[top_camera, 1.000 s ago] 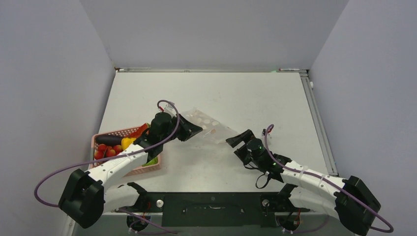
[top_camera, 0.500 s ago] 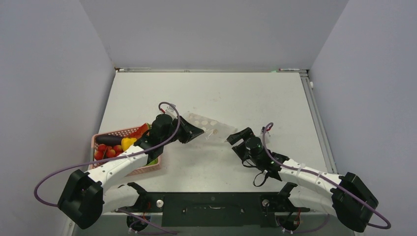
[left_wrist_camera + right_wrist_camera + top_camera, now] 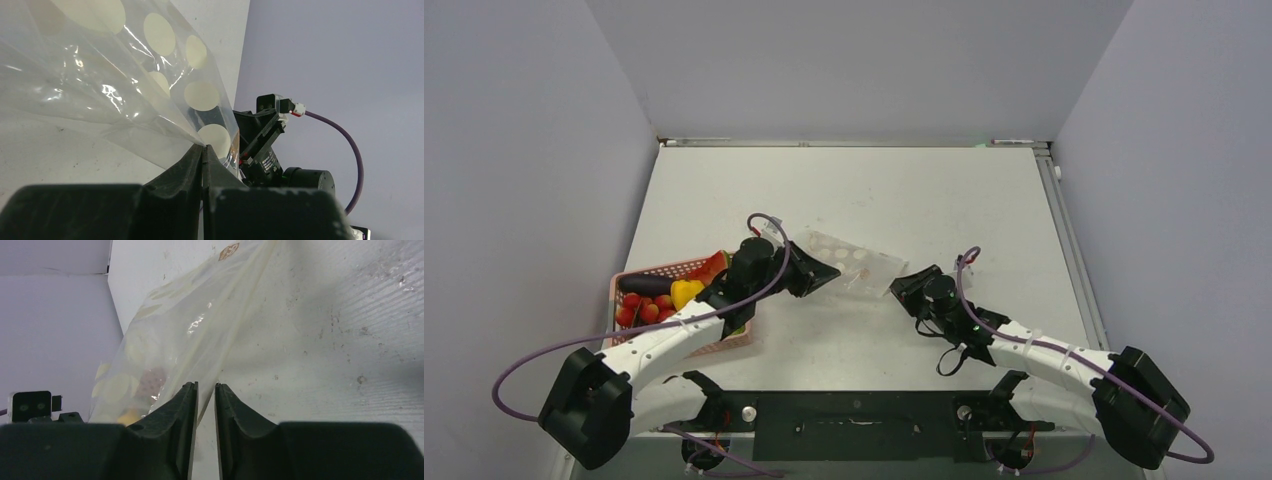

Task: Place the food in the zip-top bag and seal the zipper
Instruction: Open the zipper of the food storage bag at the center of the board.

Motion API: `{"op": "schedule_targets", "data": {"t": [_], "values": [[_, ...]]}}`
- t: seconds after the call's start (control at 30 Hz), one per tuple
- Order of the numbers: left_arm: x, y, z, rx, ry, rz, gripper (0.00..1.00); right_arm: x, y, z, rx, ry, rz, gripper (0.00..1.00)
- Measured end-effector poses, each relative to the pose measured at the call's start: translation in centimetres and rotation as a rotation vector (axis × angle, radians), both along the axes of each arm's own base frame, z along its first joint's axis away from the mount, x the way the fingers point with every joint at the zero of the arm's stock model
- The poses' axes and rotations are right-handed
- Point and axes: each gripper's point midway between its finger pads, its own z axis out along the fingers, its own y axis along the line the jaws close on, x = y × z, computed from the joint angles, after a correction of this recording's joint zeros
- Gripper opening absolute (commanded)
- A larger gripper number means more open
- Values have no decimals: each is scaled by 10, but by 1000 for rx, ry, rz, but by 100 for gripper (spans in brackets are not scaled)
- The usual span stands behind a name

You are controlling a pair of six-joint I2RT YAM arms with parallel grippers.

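Left fingers (image 3: 202, 150) clenched on a corner of the dotted clear bag (image 3: 854, 262). The bag spans across to the right fingers (image 3: 205, 387), which are nearly together with a slim gap and the bag edge in it; firm hold, can't tell. Both grippers well above the table, reaching inward, fingertips facing. Label (image 3: 266, 161) by the right fingers unreadable. Food (image 3: 659, 300) in pink basket (image 3: 719, 347) behind the left fingers, on table (image 3: 904, 200).
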Motion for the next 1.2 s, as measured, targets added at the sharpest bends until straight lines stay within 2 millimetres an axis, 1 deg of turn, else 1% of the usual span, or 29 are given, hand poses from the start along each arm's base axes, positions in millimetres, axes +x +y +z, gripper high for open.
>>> {"op": "schedule_targets", "data": {"t": [0.03, 0.07, 0.23, 0.47, 0.67, 0.77, 0.83, 0.9, 1.0, 1.2], "values": [[0, 0, 1, -5, 0, 1, 0, 1, -1, 1, 0, -2, -5, 7], [-1, 0, 2, -9, 0, 1, 0, 2, -2, 1, -2, -4, -6, 6], [-2, 0, 9, -28, -17, 1, 0, 9, -7, 14, -3, -33, -18, 5], [-6, 4, 15, -40, -33, 2, 0, 19, -9, 46, -46, -119, 6, 5], [-10, 7, 20, -39, -50, 3, 18, 27, -7, 80, -155, -211, 70, 5], [-11, 9, 17, -24, -45, 1, 27, 31, -7, 95, -236, -255, 110, 5], [-11, 12, 12, -2, -38, 1, 36, 35, -7, 105, -307, -281, 144, 5], [-10, 15, 9, 21, -35, 4, 43, 38, -6, 113, -373, -300, 177, 5], [-4, 22, 12, 60, -43, 11, 57, 42, -6, 121, -468, -319, 227, 5], [7, 30, 36, 121, -121, 2, 72, 43, -12, 125, -633, -334, 321, 5]]}}
